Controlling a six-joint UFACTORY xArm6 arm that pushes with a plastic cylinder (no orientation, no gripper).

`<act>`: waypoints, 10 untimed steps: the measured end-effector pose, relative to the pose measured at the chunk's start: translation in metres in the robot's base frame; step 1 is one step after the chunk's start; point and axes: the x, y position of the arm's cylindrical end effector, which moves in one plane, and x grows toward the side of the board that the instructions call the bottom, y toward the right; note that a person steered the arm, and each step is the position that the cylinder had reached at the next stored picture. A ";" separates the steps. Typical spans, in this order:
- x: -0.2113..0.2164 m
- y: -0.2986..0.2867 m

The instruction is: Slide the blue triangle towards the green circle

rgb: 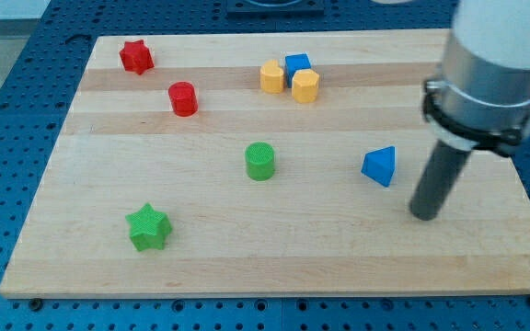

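The blue triangle (379, 166) lies on the wooden board (274, 248), right of centre. The green circle (259, 161) stands near the middle, to the triangle's left and apart from it. My tip (423, 215) rests on the board a short way to the right of and below the blue triangle, not touching it. The dark rod rises from there to the arm's large grey body at the view's top right.
A green star (147, 227) lies at the lower left. A red star (136, 57) and a red cylinder (183, 98) are at the upper left. Two yellow blocks (271, 76) (305, 85) and a blue cube (297, 64) cluster at top centre.
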 end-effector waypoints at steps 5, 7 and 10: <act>-0.064 0.036; -0.040 -0.009; -0.036 -0.044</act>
